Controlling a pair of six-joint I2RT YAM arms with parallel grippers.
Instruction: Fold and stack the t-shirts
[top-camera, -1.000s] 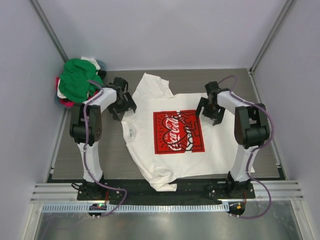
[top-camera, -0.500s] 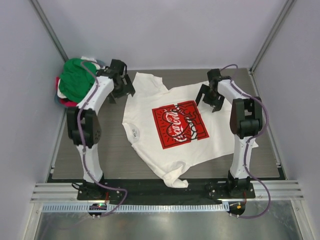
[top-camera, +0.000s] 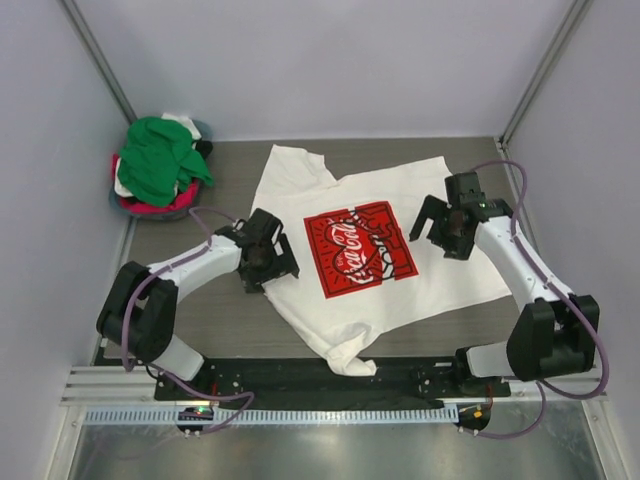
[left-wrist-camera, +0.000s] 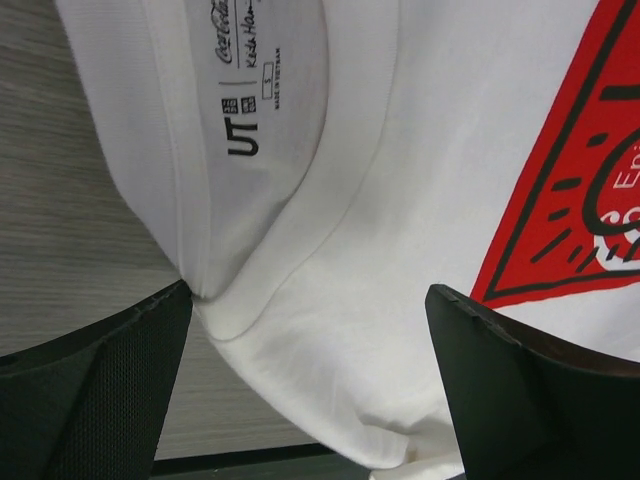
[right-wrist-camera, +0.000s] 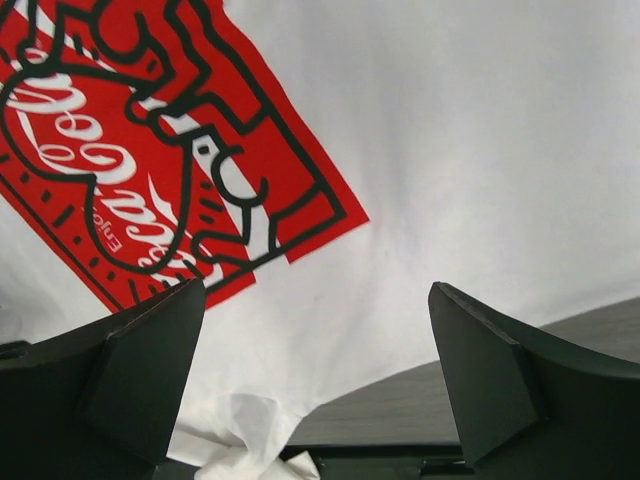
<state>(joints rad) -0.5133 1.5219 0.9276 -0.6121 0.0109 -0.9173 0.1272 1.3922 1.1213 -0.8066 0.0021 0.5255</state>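
Note:
The cream-white t-shirt (top-camera: 440, 275) lies spread on the table, chest up, with its red Coca-Cola print (top-camera: 358, 250) in the middle. My left gripper (top-camera: 268, 255) is open and empty just over the collar at the shirt's left edge. The left wrist view shows the collar with its printed label (left-wrist-camera: 245, 110) between my open fingers (left-wrist-camera: 100, 390). My right gripper (top-camera: 447, 222) is open and empty above the shirt, right of the print. The right wrist view shows the print (right-wrist-camera: 150, 170) and the shirt's bunched near edge (right-wrist-camera: 230, 440). Green (top-camera: 155, 160), pink-red (top-camera: 140, 205) and white shirts are piled at the far left.
The grey wooden table (top-camera: 190, 215) is walled in on three sides. The black base rail (top-camera: 400, 375) runs along the near edge, and the shirt's lower sleeve (top-camera: 345, 355) hangs onto it. The pile of other shirts sits in the far left corner.
The shirt first shifted and turned slightly. Both grippers then left its far edge: the left came near to the collar, and the right moved up and slightly to the right.

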